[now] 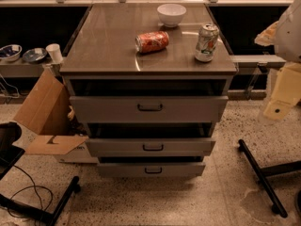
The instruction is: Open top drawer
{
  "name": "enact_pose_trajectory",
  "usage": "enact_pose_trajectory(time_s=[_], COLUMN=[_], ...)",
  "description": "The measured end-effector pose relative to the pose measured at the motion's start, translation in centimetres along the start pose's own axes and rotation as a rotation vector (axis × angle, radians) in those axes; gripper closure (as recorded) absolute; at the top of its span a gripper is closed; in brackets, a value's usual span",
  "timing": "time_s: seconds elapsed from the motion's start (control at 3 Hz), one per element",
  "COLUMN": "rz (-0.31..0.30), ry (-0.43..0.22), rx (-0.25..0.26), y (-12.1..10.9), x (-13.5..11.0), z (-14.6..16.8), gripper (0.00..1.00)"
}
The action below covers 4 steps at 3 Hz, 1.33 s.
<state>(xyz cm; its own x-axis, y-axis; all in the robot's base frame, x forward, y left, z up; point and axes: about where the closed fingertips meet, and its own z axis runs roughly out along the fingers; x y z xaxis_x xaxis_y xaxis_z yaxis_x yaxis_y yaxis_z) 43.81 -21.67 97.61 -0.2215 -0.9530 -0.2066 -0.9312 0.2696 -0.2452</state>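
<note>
Camera view: the top drawer [188, 109] sits directly under the cabinet top [108, 46], its broad grey front facing the camera and its small dark loop handle [150, 107] at centre. A dark band shows between the drawer front and the edge of the top. From this the drawer looks to be drawn out a short way rather than flush, though its interior is in shadow and the amount of travel cannot be confirmed. The middle drawer [188, 146] and bottom drawer [178, 169] below it show similar dark bands.

Assessment of step: the approach is in hand, not the pull. Nothing is in contact with the handle. The next move calls for bringing the tool across to the handle, level with the loop, taking hold of it, and then drawing straight back along the drawer's line of travel.

The gripper [281, 100] is at the right edge of the frame, beside the cabinet's right side and well apart from the handle. It touches nothing and carries nothing visible; it is open.

On the top stand a white bowl [171, 14], an orange can [152, 41] lying on its side and an upright white-silver can [206, 42]. A cardboard box [44, 112] sits at the cabinet's left.
</note>
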Motion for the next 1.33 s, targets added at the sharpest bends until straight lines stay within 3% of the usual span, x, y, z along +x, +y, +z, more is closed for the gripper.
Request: enact_pose_trajectory(time_s=[0.33, 0.67, 1.0, 1.33], rz=[0.000, 0.001, -0.028, -0.072], ry=[0.000, -0.013, -0.036, -0.050], rx=[0.000, 0.000, -0.027, -0.012], y=[0.0, 0.2, 2.1, 2.1], x=[0.0, -0.2, -1.3, -2.1], z=[0.0, 1.9, 11.7, 17.9], gripper=[0.00, 0.00, 0.00, 0.00])
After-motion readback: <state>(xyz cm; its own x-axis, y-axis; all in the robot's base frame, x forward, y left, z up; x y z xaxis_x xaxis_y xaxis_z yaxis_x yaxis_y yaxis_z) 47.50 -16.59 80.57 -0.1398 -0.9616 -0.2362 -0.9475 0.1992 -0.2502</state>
